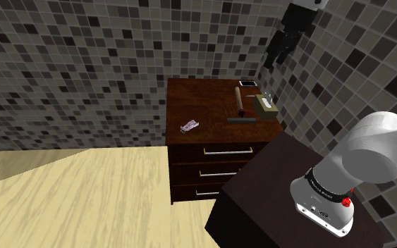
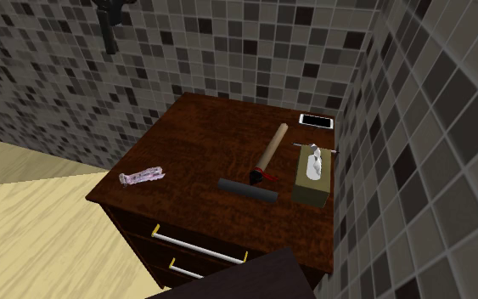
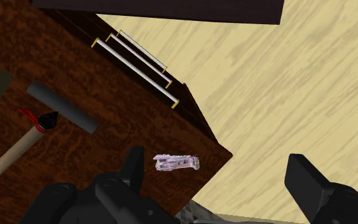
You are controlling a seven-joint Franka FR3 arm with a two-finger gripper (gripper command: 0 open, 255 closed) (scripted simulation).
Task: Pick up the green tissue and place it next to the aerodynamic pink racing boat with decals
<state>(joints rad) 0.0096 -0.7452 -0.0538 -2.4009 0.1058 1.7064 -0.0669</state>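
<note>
Gripper (image 3: 219, 170) spread wide, holding nothing, high over dark wood dresser (image 2: 203, 136); in the second exterior view, pale pink boat (image 2: 141, 177) lies at 9 o'clock of mallet (image 2: 262, 166), olive-green tissue box (image 2: 312, 178), white tissue poking from top, just beside at 3 o'clock, phone (image 2: 316, 121) beyond at 12.

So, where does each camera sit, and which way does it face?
Shoulder view: beside the stand, looking down on the dresser in the tiled corner; the white arm shows lower right, the gripper high above.
Second exterior view: high on the stand's side, facing the dresser top and corner; the gripper hangs upper left.
Wrist view: on the hand, looking down over the dresser's front corner and floor; both open fingers show.
Shared: all three show the pink boat; both exterior views show the tissue box and hammer.
</note>
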